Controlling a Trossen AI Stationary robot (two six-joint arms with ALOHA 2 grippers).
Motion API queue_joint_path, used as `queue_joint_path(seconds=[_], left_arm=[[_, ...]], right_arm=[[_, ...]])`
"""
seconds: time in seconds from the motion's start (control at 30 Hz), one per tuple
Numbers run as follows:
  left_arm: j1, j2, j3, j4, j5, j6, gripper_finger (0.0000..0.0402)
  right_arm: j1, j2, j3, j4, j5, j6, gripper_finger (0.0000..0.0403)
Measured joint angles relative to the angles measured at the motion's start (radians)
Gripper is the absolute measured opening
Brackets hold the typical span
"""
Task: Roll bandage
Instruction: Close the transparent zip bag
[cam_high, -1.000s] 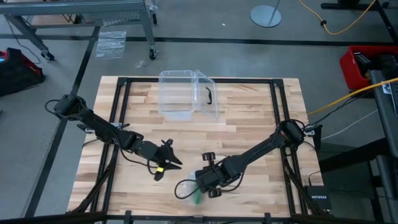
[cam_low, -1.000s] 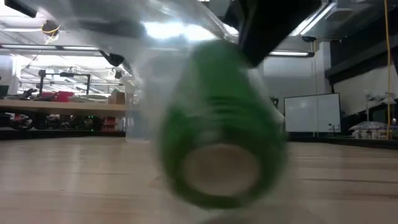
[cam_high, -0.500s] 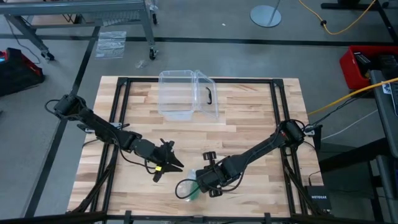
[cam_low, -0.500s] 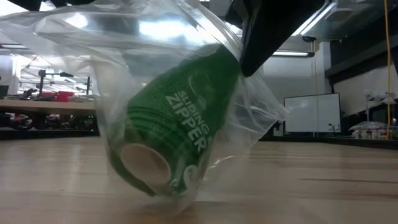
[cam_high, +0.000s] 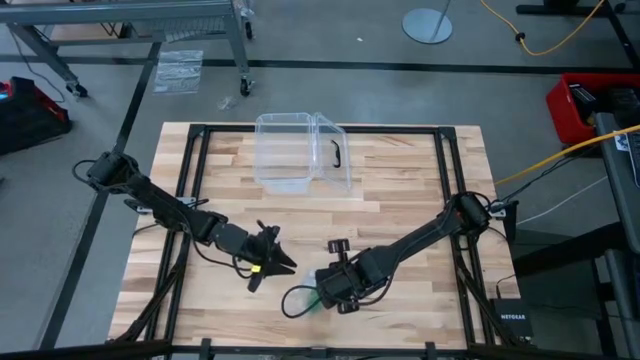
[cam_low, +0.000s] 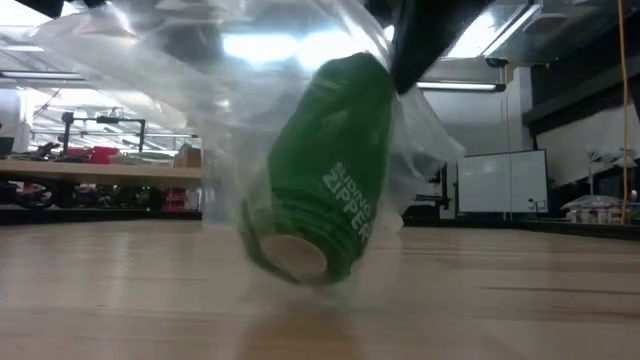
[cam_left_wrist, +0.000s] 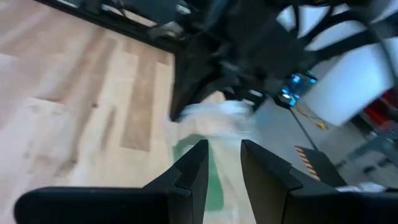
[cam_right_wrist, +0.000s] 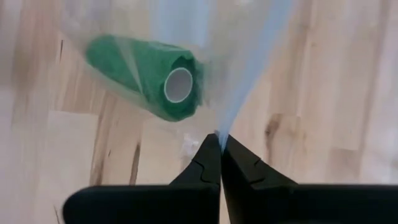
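Note:
The bandage (cam_low: 325, 190) is a green roll on a pale core, lying inside a clear zipper bag (cam_low: 180, 120). My right gripper (cam_right_wrist: 219, 138) is shut on that bag near the table's front edge (cam_high: 325, 290). In the right wrist view the roll (cam_right_wrist: 146, 84) lies slantwise in the bag beyond the fingertips. My left gripper (cam_high: 276, 262) stands just left of the bag, open, with nothing between its fingers (cam_left_wrist: 224, 155). It points at the bag (cam_left_wrist: 214, 115). My right gripper pinches the bag's clear plastic (cam_right_wrist: 219, 129) between its two fingertips, coming steeply from above. The film runs taut from the fingers down to the roll. The bag hangs below the fingers with the roll tilted, core end (cam_low: 295, 255) lowest, just above the table.
A clear plastic box (cam_high: 300, 150) with a black handle stands at the table's far middle. Black frame rails (cam_high: 195, 170) run along the table's left and right sides. Bare wood lies between the grippers and the box.
My right gripper has risen, still shut on the bag. The bag has come up off the table with it. The roll inside has swung from hanging nearly upright to hanging more tilted.

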Motion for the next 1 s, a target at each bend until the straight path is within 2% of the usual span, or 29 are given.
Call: queue_joint_path(seconds=[0.13, 0.5, 0.67, 1.0], left_arm=[[0.0, 0.015, 0.0, 0.0, -0.043, 0.011, 0.0086], [-0.016, 0.056, 0.011, 0.015, -0.04, -0.02, 0.0086], [-0.026, 0.055, 0.011, 0.015, -0.037, 0.023, 0.0086], [-0.005, 0.055, 0.011, 0.015, -0.038, 0.068, 0.0086]], right_arm=[[-0.014, -0.001, 0.045, -0.045, 0.016, -0.002, 0.0001], [-0.064, -0.001, 0.077, -0.152, 0.012, 0.013, 0.0001], [-0.066, 0.0, 0.077, -0.193, -0.023, 0.04, 0.0001], [-0.064, 0.0, 0.077, -0.124, -0.065, 0.047, 0.0001]])
